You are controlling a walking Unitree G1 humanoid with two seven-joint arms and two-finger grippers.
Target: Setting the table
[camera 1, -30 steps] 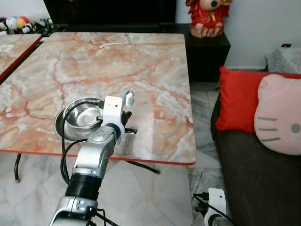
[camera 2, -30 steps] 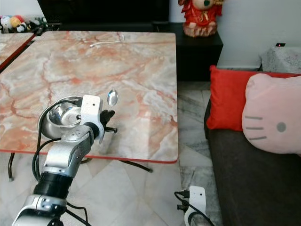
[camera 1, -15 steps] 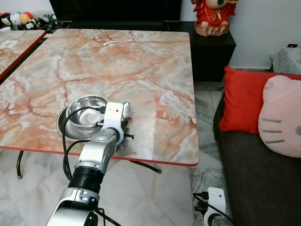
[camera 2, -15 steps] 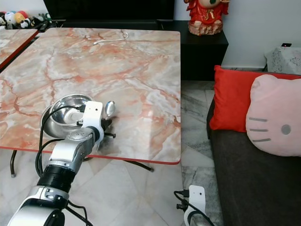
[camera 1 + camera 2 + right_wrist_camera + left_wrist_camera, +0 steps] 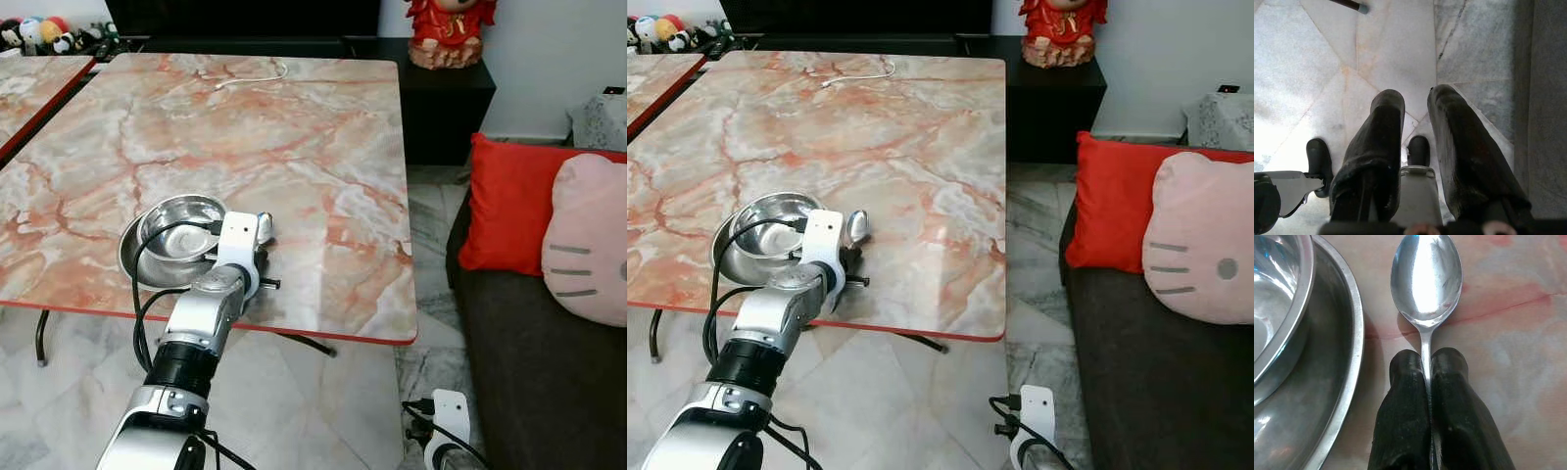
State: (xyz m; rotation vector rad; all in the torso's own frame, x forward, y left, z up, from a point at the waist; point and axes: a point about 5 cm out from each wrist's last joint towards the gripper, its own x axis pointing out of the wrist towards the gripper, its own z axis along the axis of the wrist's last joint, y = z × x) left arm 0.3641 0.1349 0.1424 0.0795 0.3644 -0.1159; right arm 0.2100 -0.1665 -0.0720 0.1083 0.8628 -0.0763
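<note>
Your left hand (image 5: 1426, 363) is clamping the spoon (image 5: 1426, 276) by its thin handle, both black fingers (image 5: 1403, 406) pressed together with the metal between them. A second ago you were carrying that spoon raised above the bench with its bowl tilted up; now it is lying low and flat, the bowl of the spoon facing up and seeming to rest on the marble. That suggests the placing step is nearly done and only the release is left, though from these views you cannot be sure the handle end is fully down.

Just beside the spoon you are looking at the steel plate (image 5: 1347, 382), its rim close to the spoon but apart from it, and on that plate the steel bowl (image 5: 179, 219) is sitting. The pair is standing near the front edge of the marble bench (image 5: 294, 137), with the spoon on the side away from the robot's left.

If you are opening the fingers next, ease them apart gently so the handle is not flicked against the plate rim.

Your right hand (image 5: 1415, 117) is hanging idle over the floor (image 5: 1327, 58), fingers slightly parted and holding nothing.
</note>
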